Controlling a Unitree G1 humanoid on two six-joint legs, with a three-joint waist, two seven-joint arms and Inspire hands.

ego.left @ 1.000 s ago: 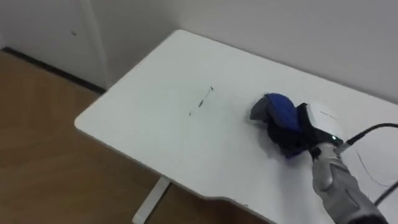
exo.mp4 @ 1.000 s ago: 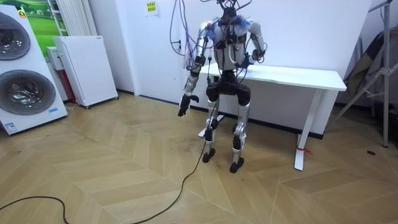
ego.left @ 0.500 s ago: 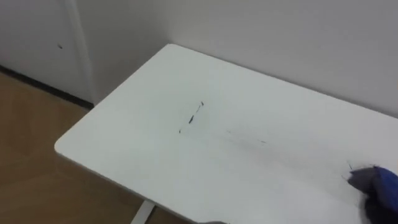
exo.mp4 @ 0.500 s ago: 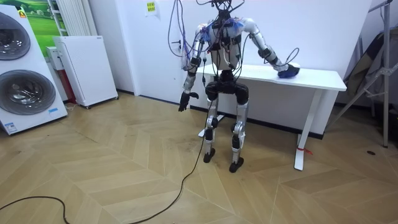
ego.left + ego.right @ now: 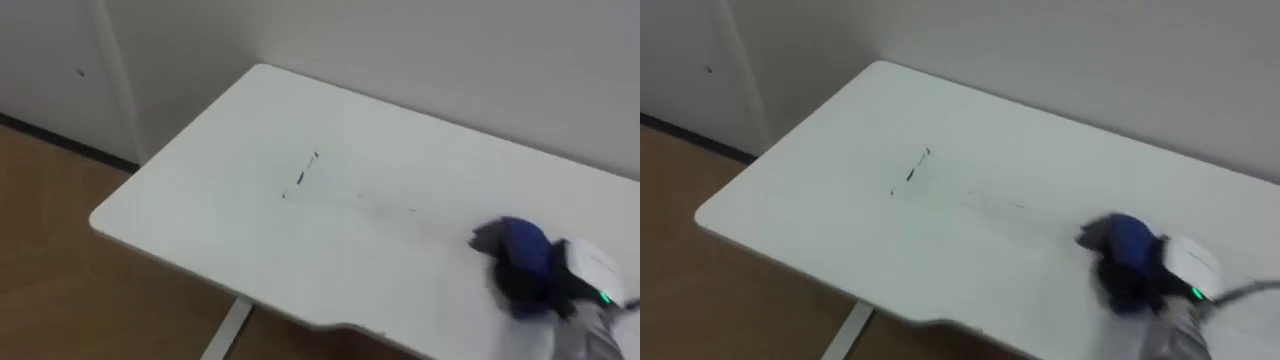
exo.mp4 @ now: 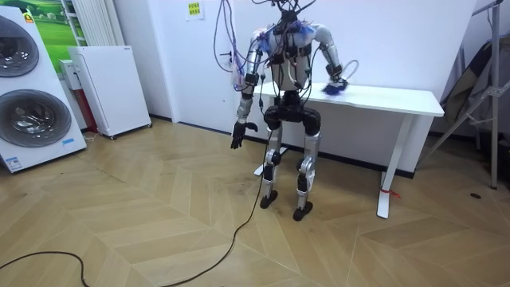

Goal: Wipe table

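Returned leftward over the surface (image 5: 200,215), right hand (image 5: 590,272) presses blue cloth (image 5: 520,262), well apart from dark marks (image 5: 301,178); its fingers are hidden, state undeterminable. Left hand (image 6: 237,134) hangs, fingers slack.

Right hand (image 5: 588,272) with blue cloth (image 5: 520,258) has swept back inward from farther right on the table (image 5: 200,220), where it lay half a second ago. It has not regained its mid-table position of one second ago.

Wood flr (image 6: 143,231), wht wall (image 6: 398,40), washers (image 6: 28,119)
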